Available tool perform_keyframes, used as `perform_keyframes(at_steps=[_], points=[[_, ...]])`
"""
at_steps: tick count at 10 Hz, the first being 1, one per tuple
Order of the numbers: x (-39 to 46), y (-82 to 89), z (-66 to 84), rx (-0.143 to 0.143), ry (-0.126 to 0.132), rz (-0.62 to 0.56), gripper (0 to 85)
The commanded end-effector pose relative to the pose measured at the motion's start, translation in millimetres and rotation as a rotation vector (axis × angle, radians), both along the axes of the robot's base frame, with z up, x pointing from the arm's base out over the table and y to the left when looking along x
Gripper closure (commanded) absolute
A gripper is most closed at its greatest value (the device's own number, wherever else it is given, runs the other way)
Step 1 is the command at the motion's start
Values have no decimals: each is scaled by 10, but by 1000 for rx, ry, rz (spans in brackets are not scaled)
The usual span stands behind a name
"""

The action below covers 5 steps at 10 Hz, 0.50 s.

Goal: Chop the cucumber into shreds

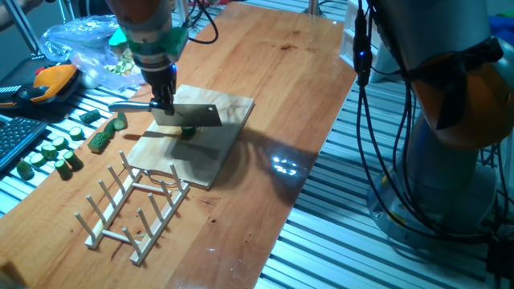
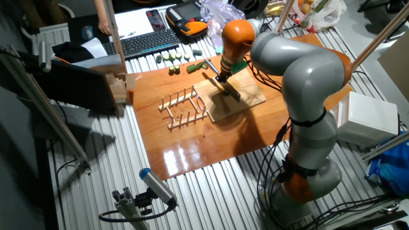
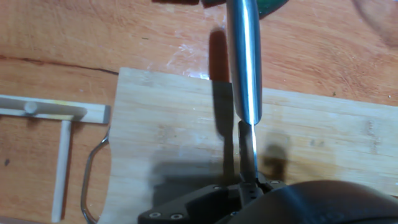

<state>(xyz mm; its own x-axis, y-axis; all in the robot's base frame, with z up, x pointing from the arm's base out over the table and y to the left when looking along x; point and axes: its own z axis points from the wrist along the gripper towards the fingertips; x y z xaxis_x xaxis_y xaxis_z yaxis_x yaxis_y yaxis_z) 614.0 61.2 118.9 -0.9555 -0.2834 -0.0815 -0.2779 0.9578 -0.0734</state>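
My gripper (image 1: 164, 105) is shut on a steel cleaver (image 1: 197, 116), holding it where the handle (image 1: 128, 104) meets the blade. The blade is held edge-down above the pale wooden cutting board (image 1: 225, 140). A small dark green bit of the cucumber (image 1: 187, 131) peeks out under the blade's lower edge. From the other fixed view, the gripper (image 2: 222, 79) and cleaver (image 2: 231, 90) sit over the board (image 2: 246, 102). The hand view looks down the round handle (image 3: 244, 62) and the blade's spine (image 3: 249, 149) onto the board (image 3: 168, 118); the cucumber is hidden there. Shreds are not visible in any view.
A wooden dish rack (image 1: 136, 205) lies just in front of the board. Round cucumber slices (image 1: 52, 152) and a longer dark green piece (image 1: 104, 136) lie to the left near a keyboard (image 2: 140, 41). A plastic bag (image 1: 80, 44) and an orange tool (image 1: 48, 80) sit behind.
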Motion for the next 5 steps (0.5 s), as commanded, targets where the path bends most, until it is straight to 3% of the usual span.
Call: perform_keyframes(at_steps=[1,5], points=[[-5,-13,-11,1,-1,-2,850],[-31,-70,-104,8,-16,4,850]])
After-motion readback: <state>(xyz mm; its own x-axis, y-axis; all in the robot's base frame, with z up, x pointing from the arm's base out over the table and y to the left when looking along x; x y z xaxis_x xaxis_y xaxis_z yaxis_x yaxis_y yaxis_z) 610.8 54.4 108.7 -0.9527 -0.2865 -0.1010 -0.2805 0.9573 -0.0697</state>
